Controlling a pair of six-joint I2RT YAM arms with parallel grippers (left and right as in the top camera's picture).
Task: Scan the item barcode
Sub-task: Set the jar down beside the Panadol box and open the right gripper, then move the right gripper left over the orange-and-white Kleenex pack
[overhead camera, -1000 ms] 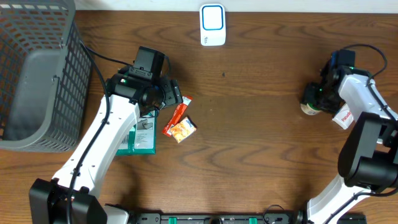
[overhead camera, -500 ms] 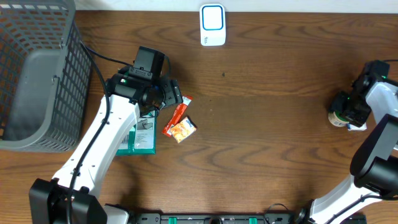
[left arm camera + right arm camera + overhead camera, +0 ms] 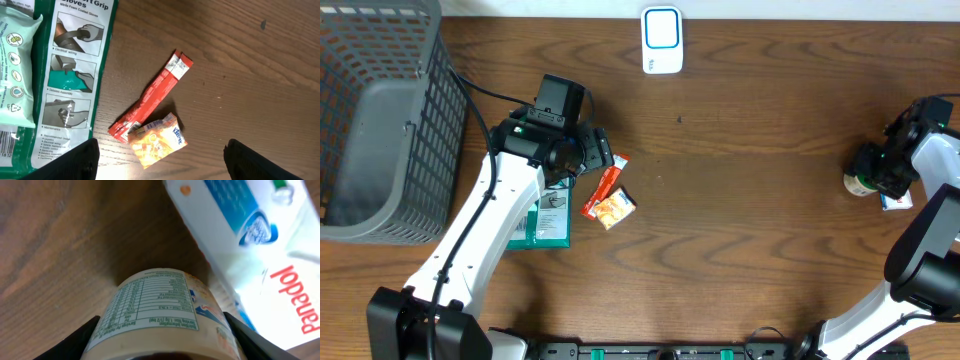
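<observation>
My right gripper (image 3: 160, 352) is shut on a cream jar (image 3: 157, 307) with a printed nutrition label, its dark fingers (image 3: 75, 345) pressed against both sides. From overhead, the jar (image 3: 858, 184) and right gripper (image 3: 882, 170) are at the table's far right edge. The white and blue scanner (image 3: 661, 40) stands at the back centre, far from the jar. A partial barcode shows in the left wrist view. My left gripper (image 3: 160, 167) stands open and empty above an orange tissue pack (image 3: 156, 141) and a red sachet (image 3: 150, 97); in the overhead view the left gripper (image 3: 595, 152) is left of centre.
A white Panadol box (image 3: 285, 275) lies right beside the jar. A green gloves pack (image 3: 70, 75) and a wipes pack (image 3: 15, 60) lie under the left arm. A grey mesh basket (image 3: 380, 120) fills the back left corner.
The right gripper carried the jar to the right toward the table edge, then shifted slightly back left. The left arm has not moved.
</observation>
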